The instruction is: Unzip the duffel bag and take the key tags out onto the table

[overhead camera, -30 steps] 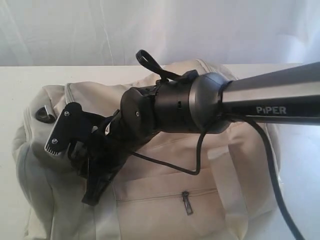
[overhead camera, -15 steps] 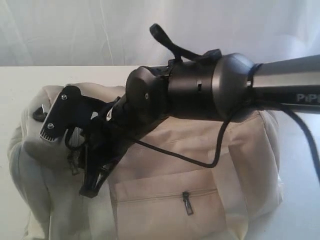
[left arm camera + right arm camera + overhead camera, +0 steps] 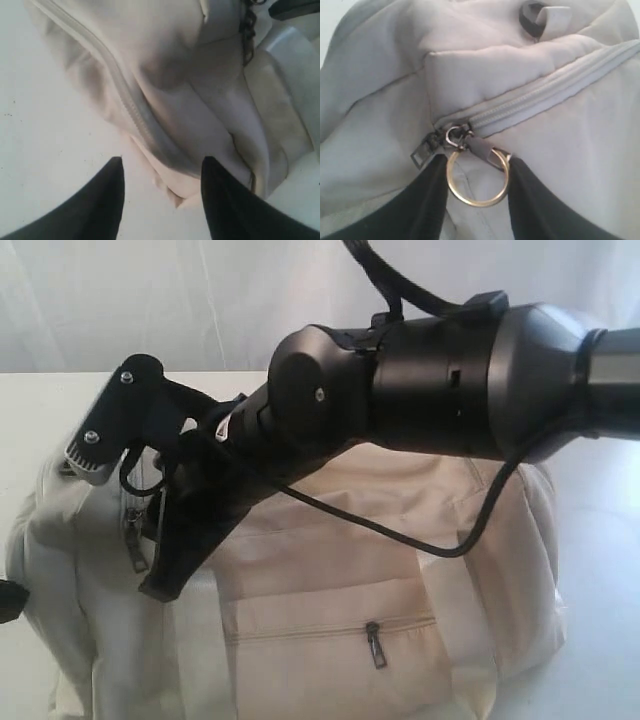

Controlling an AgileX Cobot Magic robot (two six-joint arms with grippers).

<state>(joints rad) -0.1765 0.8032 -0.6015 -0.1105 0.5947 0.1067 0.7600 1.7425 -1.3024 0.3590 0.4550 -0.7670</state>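
The duffel bag [image 3: 330,590] lies zipped shut on the worktop [image 3: 40,410]; no key tags are visible. Your right jaws grip the zipper's pull ring [image 3: 477,203]; your left jaws stand open, empty.

No lettering, label, brand or number is readable on the duffel bag [image 3: 330,590], arm [image 3: 430,380] or desk [image 3: 30,400].

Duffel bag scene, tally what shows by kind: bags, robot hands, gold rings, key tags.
Bag: 1
Hands: 2, left hand, right hand
Gold ring: 1
Key tags: 0 in view
Total: 4
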